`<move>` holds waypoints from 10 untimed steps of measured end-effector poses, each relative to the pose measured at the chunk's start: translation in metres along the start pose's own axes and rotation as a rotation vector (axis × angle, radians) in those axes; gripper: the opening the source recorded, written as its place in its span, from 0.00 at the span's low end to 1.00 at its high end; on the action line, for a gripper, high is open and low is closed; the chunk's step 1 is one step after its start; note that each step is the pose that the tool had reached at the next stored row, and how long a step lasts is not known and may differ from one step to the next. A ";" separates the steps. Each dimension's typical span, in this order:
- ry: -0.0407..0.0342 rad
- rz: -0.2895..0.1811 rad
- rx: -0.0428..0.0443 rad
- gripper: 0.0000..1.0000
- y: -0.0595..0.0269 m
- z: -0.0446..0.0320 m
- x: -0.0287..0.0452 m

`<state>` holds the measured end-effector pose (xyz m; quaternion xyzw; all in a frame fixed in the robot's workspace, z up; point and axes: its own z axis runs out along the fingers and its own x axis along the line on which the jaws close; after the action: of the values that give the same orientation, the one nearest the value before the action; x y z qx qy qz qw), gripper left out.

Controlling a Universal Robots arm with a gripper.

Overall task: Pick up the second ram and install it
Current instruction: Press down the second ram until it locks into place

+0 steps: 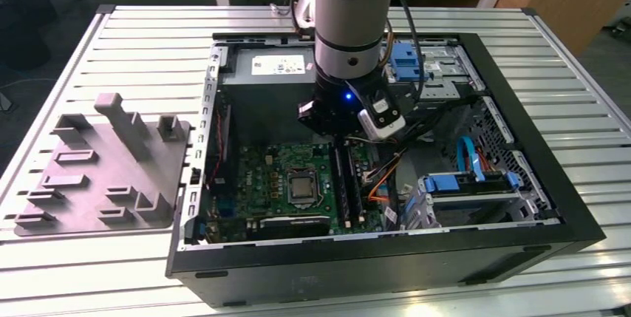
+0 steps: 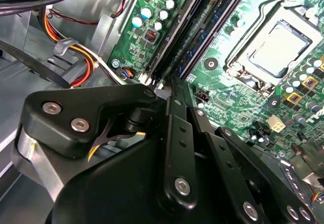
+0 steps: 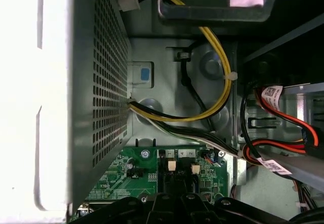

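Parts tray [image 1: 103, 173]: grey, on the desk [image 1: 552, 51] near its left edge in the exterior view, beside the case.
Case [image 1: 552, 206]: open, black, in the desk's middle, my arm reaching down into it.
Motherboard [image 1: 261, 176]: green, flat on the case floor.
Second ram [image 1: 342, 180]: dark stick standing in the slots right of the processor socket, directly under me.
End effector [image 1: 340, 136]: just above the ram's far end; fingers look drawn together in the second wrist view [image 2: 174, 89], though I cannot tell for sure.

No legible text, labels too blurred
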<state>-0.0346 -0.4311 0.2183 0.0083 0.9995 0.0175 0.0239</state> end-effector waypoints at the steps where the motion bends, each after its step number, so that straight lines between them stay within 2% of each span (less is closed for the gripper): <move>1: -0.0001 0.000 -0.0003 0.10 0.0000 0.0009 0.0000; 8: 0.0000 0.000 0.0000 0.10 0.0000 0.0016 0.0001; 10: -0.0007 0.000 -0.0020 0.10 0.0003 -0.0008 -0.0001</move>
<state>-0.0345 -0.4308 0.2191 0.0083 0.9995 0.0185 0.0243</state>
